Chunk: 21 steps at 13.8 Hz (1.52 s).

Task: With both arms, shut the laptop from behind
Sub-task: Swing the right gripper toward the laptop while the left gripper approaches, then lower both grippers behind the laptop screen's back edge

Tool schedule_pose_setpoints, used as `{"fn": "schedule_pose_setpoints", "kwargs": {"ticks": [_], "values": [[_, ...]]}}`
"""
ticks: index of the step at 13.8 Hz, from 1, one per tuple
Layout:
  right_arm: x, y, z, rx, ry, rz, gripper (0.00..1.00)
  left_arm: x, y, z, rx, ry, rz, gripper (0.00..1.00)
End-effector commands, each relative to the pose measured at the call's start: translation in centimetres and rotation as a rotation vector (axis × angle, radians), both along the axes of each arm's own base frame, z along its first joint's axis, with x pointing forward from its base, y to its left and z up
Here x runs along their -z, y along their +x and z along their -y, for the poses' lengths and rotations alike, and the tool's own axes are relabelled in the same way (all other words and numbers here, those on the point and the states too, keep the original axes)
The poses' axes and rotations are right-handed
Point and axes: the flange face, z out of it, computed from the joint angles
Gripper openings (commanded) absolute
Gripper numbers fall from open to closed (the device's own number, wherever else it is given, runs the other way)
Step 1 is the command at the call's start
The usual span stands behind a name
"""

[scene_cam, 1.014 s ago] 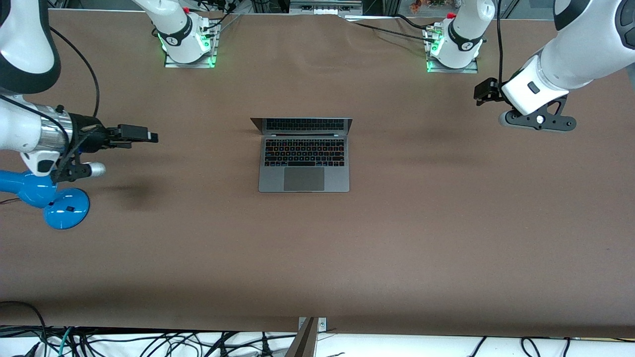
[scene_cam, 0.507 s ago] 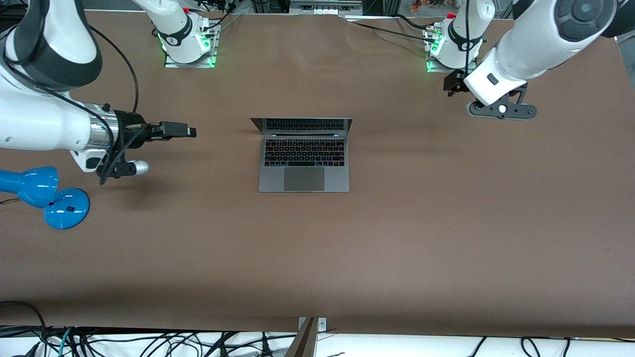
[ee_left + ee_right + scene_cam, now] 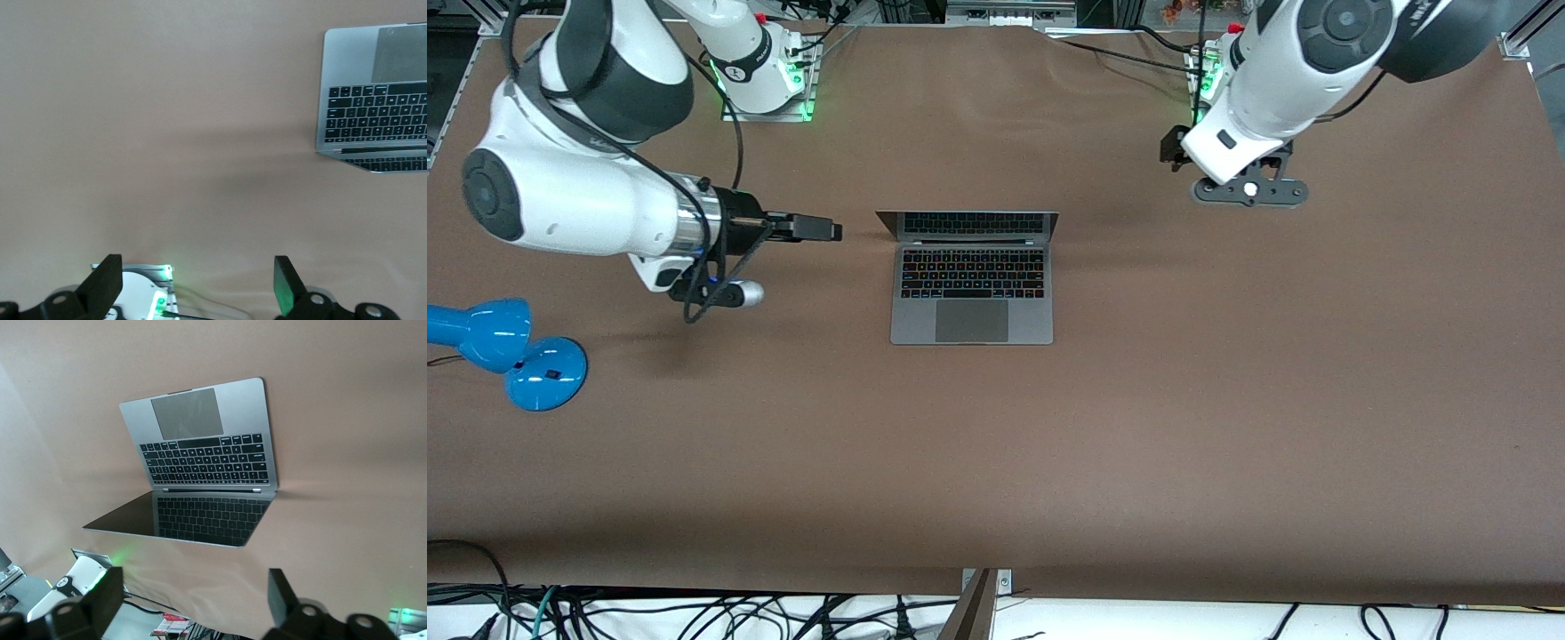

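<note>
So the laptop [image 3: 971, 277] is sitting open in the middle of the table [image 3: 1227, 427], screen tilted back toward the robot bases, keyboard and trackpad facing the front camera, and neither arm is touching it. The right gripper [image 3: 818, 229] hangs over bare table just off the laptop's side toward the right arm's end, roughly level with the hinge, and its wrist view shows the fingers [image 3: 100, 600] spread wide with nothing between them and the screen straight ahead. The left gripper [image 3: 1249, 189] is well off from the lid, over the table near its own base, also spread wide and empty going by its wrist view, where the laptop only sits off in a corner. Biggest risk I see is the two arms getting to the lid at different times, since the right one is way closer. If one pushes a corner alone, the screen could twist or the whole thing could skid toward the front camera, because nothing pins the base down. Coming in too low from the side could also shove the hinge edge sideways instead of tipping the lid. The blue lamp [image 3: 507, 351] looks safely out of the way.
</note>
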Motion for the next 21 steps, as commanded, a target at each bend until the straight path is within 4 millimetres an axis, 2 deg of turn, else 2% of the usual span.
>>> {"fn": "schedule_pose_setpoints", "kwargs": {"ticks": [1, 6, 7, 9, 10, 12, 13, 17, 18, 21], "values": [[0.7, -0.9, -1.6, 0.032, -0.025, -0.018, 0.81, 1.4, -0.7, 3.2, -0.057, -0.02, 0.0, 1.0], [1.5, -2.6, -5.7, 0.077, -0.131, -0.049, 0.62, 3.6, -2.5, 8.9, -0.133, -0.039, -0.004, 0.98], [1.8, -2.8, -6.2, 0.075, -0.135, -0.055, 0.54, 4.1, -3.2, 10.0, -0.155, -0.035, -0.001, 0.94], [2.3, -3.1, -6.9, 0.059, -0.139, -0.062, 0.32, 5.1, -4.8, 12.1, -0.187, -0.036, 0.009, 0.83], [2.7, -3.3, -7.3, 0.049, -0.142, -0.071, 0.27, 5.9, -5.4, 13.1, -0.192, -0.038, 0.002, 0.75], [3.5, -3.9, -8.5, 0.022, -0.149, -0.087, 0.11, 6.8, -6.0, 14.2, -0.2, -0.036, -0.016, 0.48], [4.0, -4.1, -9.0, 0.011, -0.153, -0.094, 0.08, 7.2, -6.5, 14.8, -0.197, -0.032, -0.024, 0.36], [6.8, -5.5, -11.2, -0.053, -0.182, -0.148, 0.05, 9.2, -6.8, 16.1, -0.191, -0.038, -0.054, 0.04], [7.7, -5.8, -11.6, -0.073, -0.204, -0.157, 0.05, 9.9, -6.6, 16.1, -0.185, -0.033, -0.059, 0.0], [9.5, -6.8, -12.9, -0.116, -0.228, -0.181, 0.05, 11.8, -6.0, 16.5, -0.113, -0.023, -0.052, 0.0]]}}
